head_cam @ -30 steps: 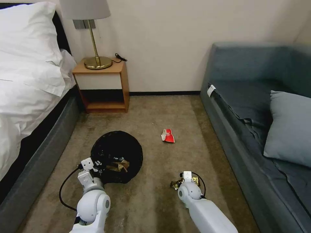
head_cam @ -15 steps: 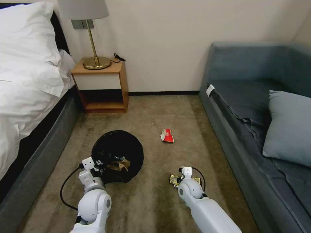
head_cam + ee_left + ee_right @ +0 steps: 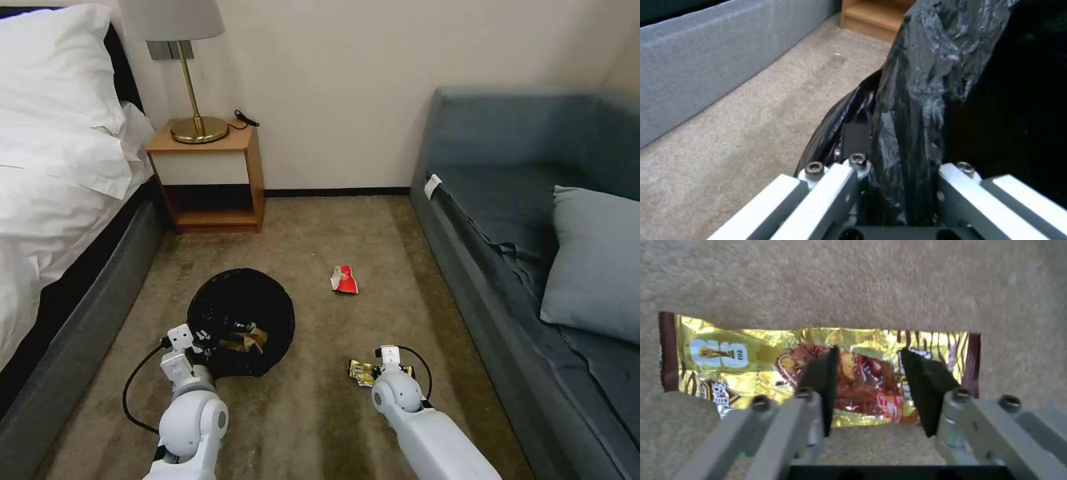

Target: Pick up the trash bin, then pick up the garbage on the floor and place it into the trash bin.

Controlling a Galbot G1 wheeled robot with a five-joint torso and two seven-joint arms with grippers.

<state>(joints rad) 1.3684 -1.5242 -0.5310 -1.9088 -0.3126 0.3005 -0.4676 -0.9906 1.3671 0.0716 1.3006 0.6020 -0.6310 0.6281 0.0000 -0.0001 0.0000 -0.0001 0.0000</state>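
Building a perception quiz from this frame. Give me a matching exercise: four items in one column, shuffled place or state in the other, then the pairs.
Items
1. trash bin
2. gold wrapper
3. red-and-white wrapper
4. right gripper

Places or states
A. lying alone on the carpet, farther ahead
B. open, fingers either side of a piece of litter
C. lined in black, rim clamped by the left gripper
D. flat on the carpet beneath open fingers

Pairs: 1-C, 2-D, 3-A, 4-B

The right gripper (image 3: 868, 373) hangs just above a flattened gold-and-brown foil snack wrapper (image 3: 751, 356) lying on beige short-pile carpet (image 3: 862, 276). Its two black wedge-shaped fingertips (image 3: 822, 373) stand apart over the wrapper's reddish-brown printed middle, with grey metal linkages behind them.
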